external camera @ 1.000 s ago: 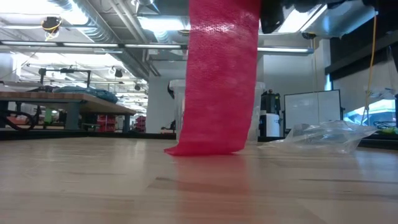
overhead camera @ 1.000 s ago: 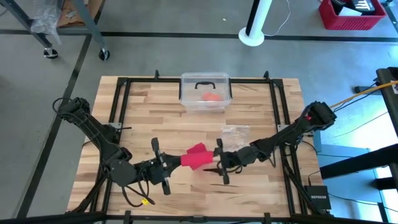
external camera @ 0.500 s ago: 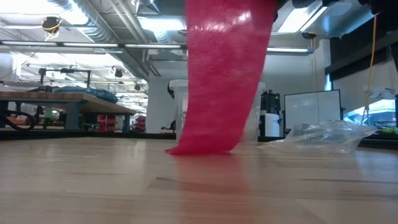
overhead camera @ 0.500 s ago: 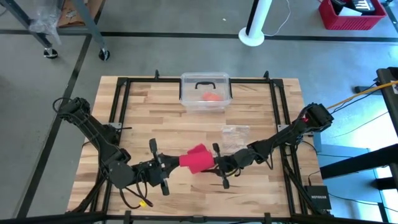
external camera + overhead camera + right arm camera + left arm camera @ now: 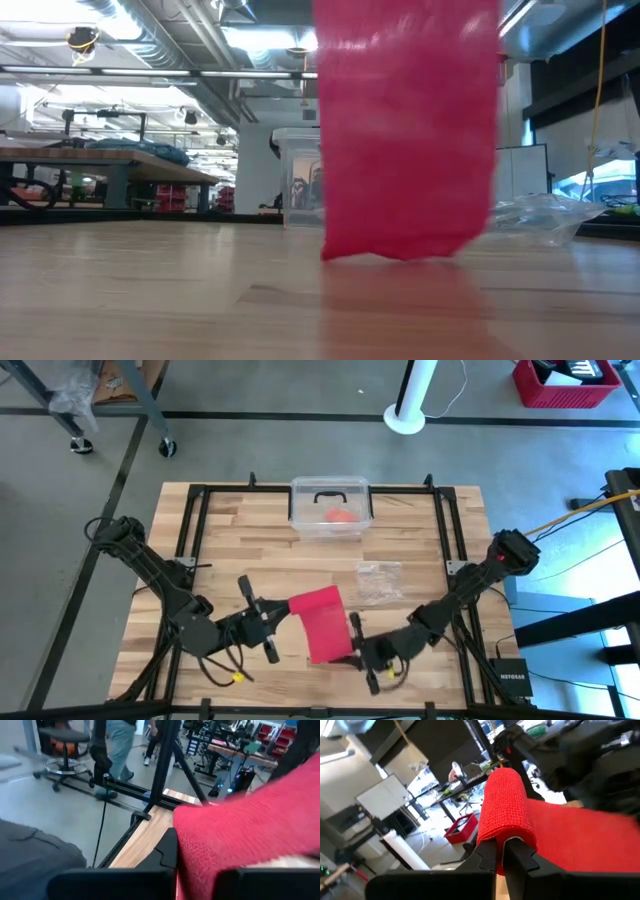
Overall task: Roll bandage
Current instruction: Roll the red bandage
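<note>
Overhead, the bandage (image 5: 322, 623) runs lengthwise between left tool (image 5: 280, 617) and right tool (image 5: 356, 650), both pinching it.

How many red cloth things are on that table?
2. The bandage is stretched between the left gripper and right gripper; a smaller orange-red lump sits in the clear box at the far edge.

Clear lidded box (image 5: 331, 510) with orange lump (image 5: 341, 516) at table's (image 5: 230, 550) far edge; crinkly plastic bag (image 5: 379, 581) nearer centre; red crate (image 5: 563, 381) on floor.
</note>
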